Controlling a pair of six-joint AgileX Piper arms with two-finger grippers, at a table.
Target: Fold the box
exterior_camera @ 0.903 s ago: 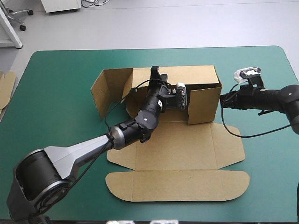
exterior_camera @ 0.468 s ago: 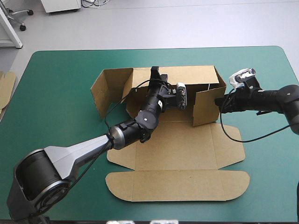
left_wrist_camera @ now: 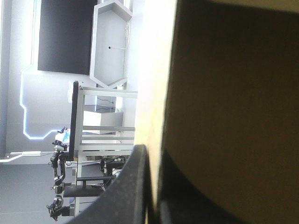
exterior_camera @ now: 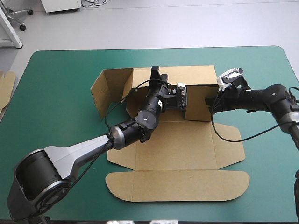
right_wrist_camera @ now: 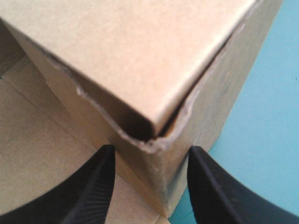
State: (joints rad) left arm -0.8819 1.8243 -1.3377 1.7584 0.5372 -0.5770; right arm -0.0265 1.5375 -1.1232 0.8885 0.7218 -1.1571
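The brown box [exterior_camera: 177, 144] lies mid-table with its back wall [exterior_camera: 187, 74] raised and its left end flap [exterior_camera: 110, 88] standing out at an angle. My left gripper [exterior_camera: 155, 74] sits at the top of the back wall, shut on it. In the left wrist view one black finger [left_wrist_camera: 126, 196] presses against the board's lit edge [left_wrist_camera: 152, 93]; the other finger shows against the board's near face. My right gripper [exterior_camera: 211, 101] is open against the right end flap [exterior_camera: 198, 102], which is swung inward. Up close, the box's corner [right_wrist_camera: 154, 135] sits between its spread fingers [right_wrist_camera: 100, 186].
The box's base and long front lid flap [exterior_camera: 177, 185] lie flat toward the table's near edge. An edge of more brown board [exterior_camera: 5, 86] shows at the table's left edge. Bare teal-green cover [exterior_camera: 266, 177] lies to the right of the box.
My right gripper has moved left, swinging the right end flap inward along the base. The left arm and the back wall have stayed put.
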